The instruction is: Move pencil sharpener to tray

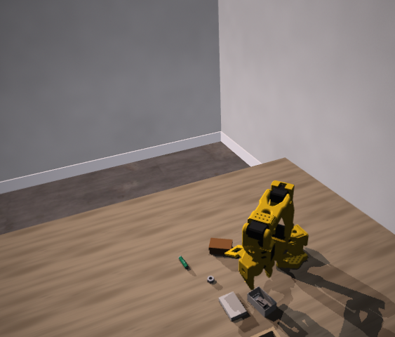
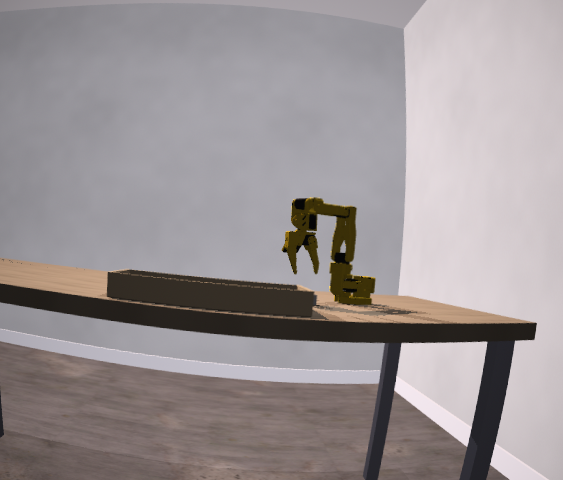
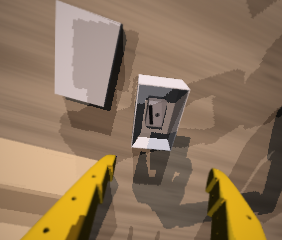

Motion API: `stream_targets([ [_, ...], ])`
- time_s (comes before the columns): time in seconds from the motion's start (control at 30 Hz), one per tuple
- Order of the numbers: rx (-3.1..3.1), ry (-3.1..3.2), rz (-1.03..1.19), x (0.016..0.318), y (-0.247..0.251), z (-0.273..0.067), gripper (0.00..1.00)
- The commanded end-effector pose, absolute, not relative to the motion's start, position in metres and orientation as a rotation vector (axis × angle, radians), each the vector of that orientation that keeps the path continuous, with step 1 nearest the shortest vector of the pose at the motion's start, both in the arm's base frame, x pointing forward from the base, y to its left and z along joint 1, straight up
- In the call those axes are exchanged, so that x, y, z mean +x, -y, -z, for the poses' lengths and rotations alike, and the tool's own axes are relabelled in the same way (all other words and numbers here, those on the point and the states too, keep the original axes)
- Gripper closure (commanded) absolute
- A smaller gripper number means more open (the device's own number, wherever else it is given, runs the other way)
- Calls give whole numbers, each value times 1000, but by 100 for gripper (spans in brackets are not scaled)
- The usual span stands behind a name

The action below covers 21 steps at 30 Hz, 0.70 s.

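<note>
The white box's base (image 1: 270,312) (image 3: 161,81) stands upright and uncovered on the table. The grey pencil sharpener (image 1: 262,300) (image 3: 160,111) lies inside it on the floor. The white lid (image 1: 233,305) (image 3: 93,60) lies beside the base, flat side up. The wooden tray (image 1: 260,333) (image 2: 209,297) (image 3: 31,157) is only partly in view in the top view and the wrist view; most of its inside is hidden. My gripper (image 1: 260,281) (image 2: 305,272) (image 3: 163,165) is open and empty, pointing down above the table, near the base and clear of it.
A brown block (image 1: 221,243) lies beside the arm, on the side away from the tray. A small green cylinder (image 1: 183,262) and a metal nut (image 1: 210,279) lie on the table beyond the lid. The tray's walls stand near the table's edge.
</note>
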<state>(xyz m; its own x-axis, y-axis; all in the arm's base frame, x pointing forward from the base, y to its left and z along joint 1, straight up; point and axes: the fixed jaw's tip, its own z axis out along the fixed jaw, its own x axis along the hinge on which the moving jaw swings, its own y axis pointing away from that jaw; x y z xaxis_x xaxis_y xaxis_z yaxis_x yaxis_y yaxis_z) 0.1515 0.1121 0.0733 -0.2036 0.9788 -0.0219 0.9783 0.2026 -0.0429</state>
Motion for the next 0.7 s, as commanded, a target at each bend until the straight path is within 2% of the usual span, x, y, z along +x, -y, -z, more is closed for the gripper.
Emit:
stream_targets([
  [0.0, -1981, 2439, 0, 153, -116, -80, 70],
  [0.67, -1981, 2439, 0, 150, -117, -77, 70],
])
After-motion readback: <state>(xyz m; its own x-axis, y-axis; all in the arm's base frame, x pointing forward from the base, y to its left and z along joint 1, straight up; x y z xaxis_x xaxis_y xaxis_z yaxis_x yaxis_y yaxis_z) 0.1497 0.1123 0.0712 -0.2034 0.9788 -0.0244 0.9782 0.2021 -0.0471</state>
